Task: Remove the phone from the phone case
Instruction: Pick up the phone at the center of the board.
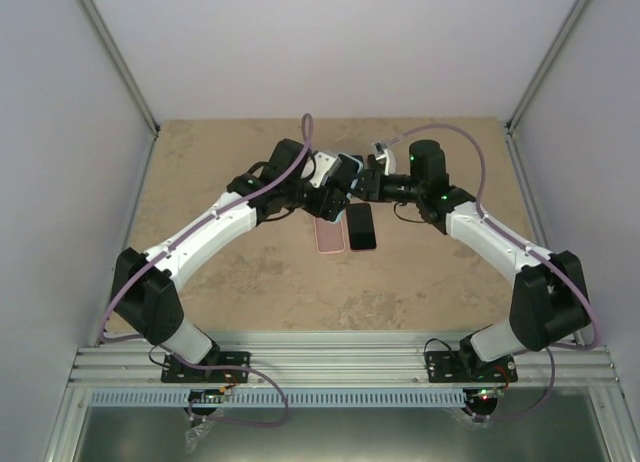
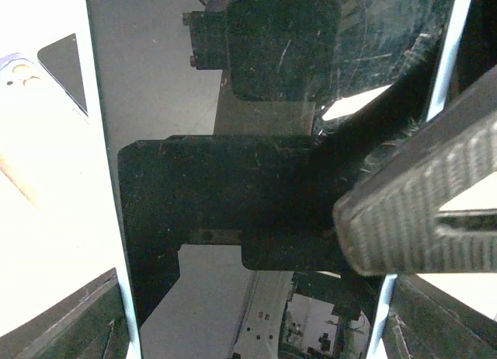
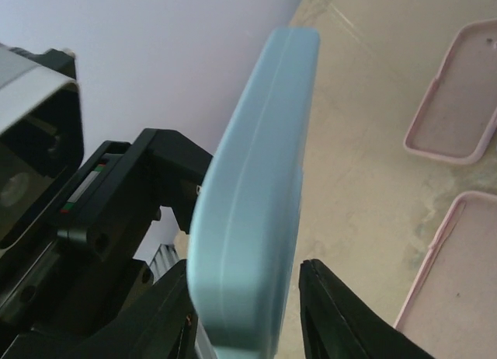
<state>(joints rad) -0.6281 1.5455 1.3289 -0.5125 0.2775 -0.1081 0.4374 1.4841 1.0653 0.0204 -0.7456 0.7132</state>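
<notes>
A phone in a light blue case (image 1: pixel 347 170) is held in the air above the middle of the table, between the two arms. My left gripper (image 1: pixel 335 178) is shut on it. In the left wrist view the glossy black screen (image 2: pixel 202 211) fills the frame between the case's pale edges, with my left gripper (image 2: pixel 264 320) at its sides. My right gripper (image 1: pixel 363 177) is open around the case's edge (image 3: pixel 256 180). In the right wrist view the right gripper (image 3: pixel 245 270) has its left finger close to the case and a gap at its right finger. A ribbed finger pad (image 2: pixel 411 211) lies over the screen.
A pink case (image 1: pixel 328 234) and a dark-screened phone with a pink rim (image 1: pixel 361 225) lie side by side on the table under the grippers. Two pink cases show in the right wrist view (image 3: pixel 458 102) (image 3: pixel 458 273). Walls enclose the table on three sides.
</notes>
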